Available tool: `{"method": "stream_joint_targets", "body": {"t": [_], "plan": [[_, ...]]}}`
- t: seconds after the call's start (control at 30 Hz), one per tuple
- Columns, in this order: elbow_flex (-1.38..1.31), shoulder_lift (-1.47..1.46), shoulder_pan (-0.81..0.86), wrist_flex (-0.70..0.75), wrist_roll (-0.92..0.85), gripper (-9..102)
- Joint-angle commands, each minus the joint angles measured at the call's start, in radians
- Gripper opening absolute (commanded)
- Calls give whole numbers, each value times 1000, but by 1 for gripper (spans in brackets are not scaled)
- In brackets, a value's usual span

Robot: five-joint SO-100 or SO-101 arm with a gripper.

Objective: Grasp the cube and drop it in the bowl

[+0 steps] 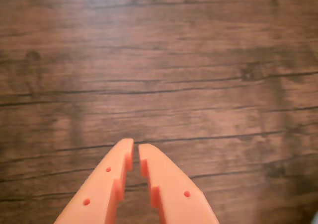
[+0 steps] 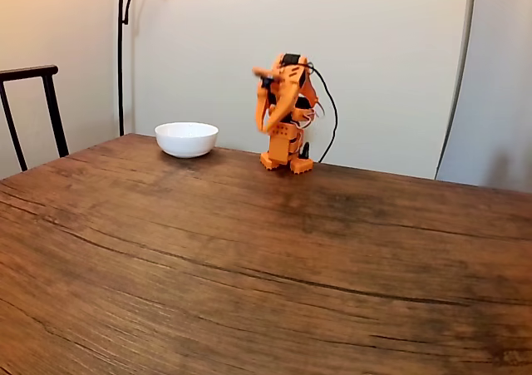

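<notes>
Pointing over bare wood in the wrist view, the orange gripper point(image 1: 135, 152) has its fingers point(image 1: 107, 184) nearly closed — a thin gap, nothing held. In the fixed view the arm point(image 2: 285, 113) sits folded upright at the far edge of the wooden table point(image 2: 249, 275). Just left of it — the white bowl point(image 2: 186, 139), apart from the base. Cube not visible. Chair point(image 2: 33, 109) far left.

Open table point(image 2: 249, 259) beside bowl point(image 2: 186, 139)
</notes>
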Motion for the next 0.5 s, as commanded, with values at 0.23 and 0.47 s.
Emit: {"method": "stream_joint_targets", "body": {"t": [0.23,0.47], "plan": [[181,3,-44,-189,71,0],[302,3,-69,-255,58,0]]}}
